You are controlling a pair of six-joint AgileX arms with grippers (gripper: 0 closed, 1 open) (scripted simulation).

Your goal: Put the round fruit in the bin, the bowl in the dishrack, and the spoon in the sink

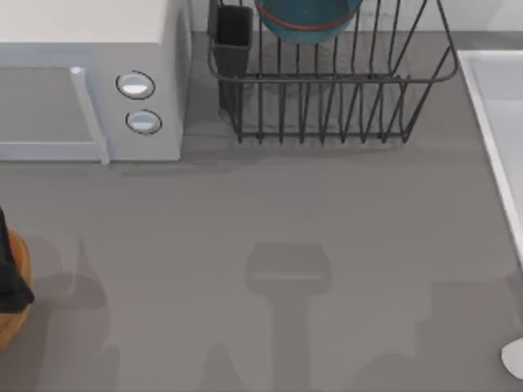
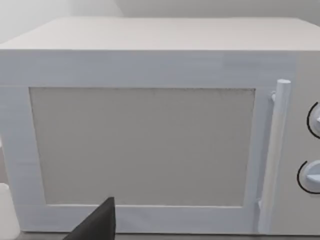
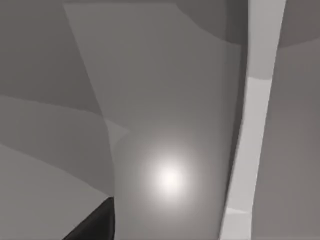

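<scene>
Top view: bowl (image 1: 306, 20) sits in dishrack (image 1: 327, 82); jaws' state cannot tell.

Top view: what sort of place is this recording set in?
Most likely a rendered kitchen counter: a white microwave with two knobs, a black wire dishrack holding a blue bowl, and a pale sink at the right edge.

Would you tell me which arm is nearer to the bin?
Left. Its end effector sits over the bin at the left edge; the right arm is close to the spoon at the far right edge.
</scene>
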